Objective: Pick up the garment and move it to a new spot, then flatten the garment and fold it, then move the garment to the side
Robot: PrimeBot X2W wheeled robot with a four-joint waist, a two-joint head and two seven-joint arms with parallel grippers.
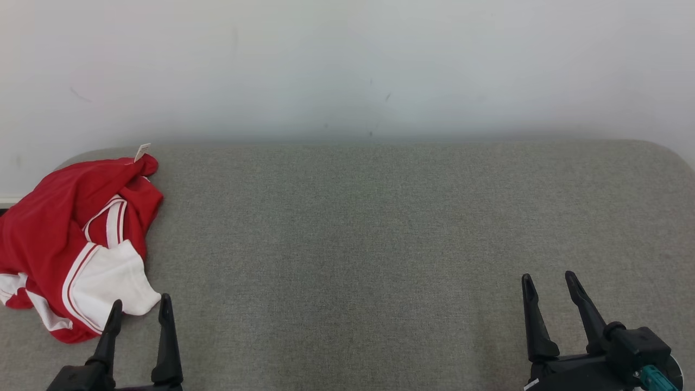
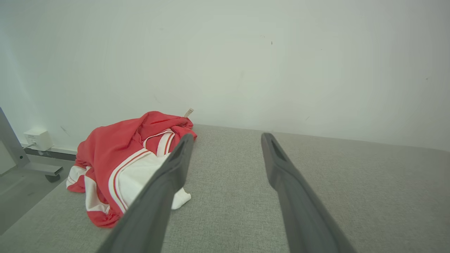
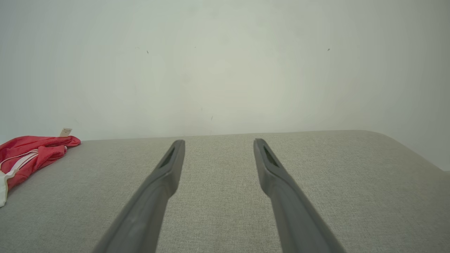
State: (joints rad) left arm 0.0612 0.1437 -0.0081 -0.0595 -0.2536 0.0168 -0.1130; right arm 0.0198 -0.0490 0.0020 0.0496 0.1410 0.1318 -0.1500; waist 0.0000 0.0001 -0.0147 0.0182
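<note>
A crumpled red garment (image 1: 59,228) with white panels and stripes lies bunched at the far left of the grey padded table (image 1: 380,228), partly over its left edge. A small white tag sticks up from its far end. My left gripper (image 1: 140,305) stands open at the lower left, its fingertips just short of the garment's white near corner, nothing between them. In the left wrist view the garment (image 2: 116,154) sits ahead and left of the open fingers (image 2: 175,165). My right gripper (image 1: 549,282) is open at the lower right, far from the garment (image 3: 31,151).
A pale wall (image 1: 347,65) runs behind the table's far edge. The table's far right corner (image 1: 673,155) is rounded. Off the left edge, a grey stand leg with a caster (image 2: 38,170) and a white wall box (image 2: 38,138) sit at floor level.
</note>
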